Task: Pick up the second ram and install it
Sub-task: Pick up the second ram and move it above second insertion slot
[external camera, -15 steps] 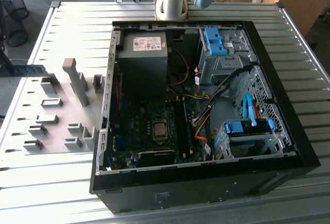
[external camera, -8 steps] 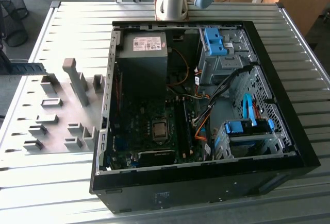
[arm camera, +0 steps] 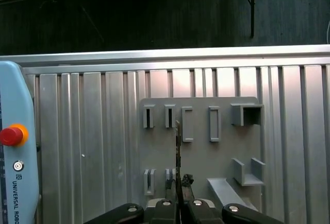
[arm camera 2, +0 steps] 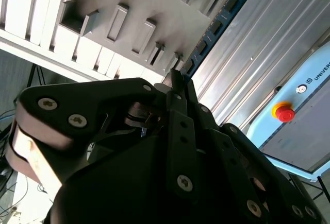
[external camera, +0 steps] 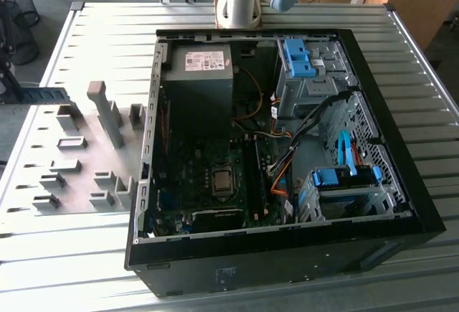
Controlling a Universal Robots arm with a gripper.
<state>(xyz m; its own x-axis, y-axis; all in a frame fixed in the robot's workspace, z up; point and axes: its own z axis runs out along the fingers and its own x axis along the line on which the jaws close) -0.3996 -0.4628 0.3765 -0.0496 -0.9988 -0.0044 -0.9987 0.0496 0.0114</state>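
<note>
The second ram (arm camera 2: 216, 26) is a thin blue board with small dark chips, and my gripper (arm camera 2: 178, 80) is shut on one end of it. In the first wrist view the ram (arm camera: 178, 149) shows edge-on as a thin line rising from the gripper (arm camera: 179, 183). It hangs over the grey holder plate (arm camera: 201, 157), close to its slotted holders. In the exterior view the ram (external camera: 46, 95) sticks out level at the far left above the plate (external camera: 79, 161). The gripper (external camera: 18, 91) is at the frame's edge there. The open computer case (external camera: 272, 140) lies to the exterior view's right.
Inside the case are the motherboard with its processor socket (external camera: 222, 181), a power supply (external camera: 197, 75), blue drive brackets (external camera: 300, 57) and loose cables (external camera: 287, 161). The arm's base (external camera: 240, 0) stands behind the case. A light-blue box with a red stop button (arm camera: 10, 135) sits on the ribbed metal table (external camera: 107, 39).
</note>
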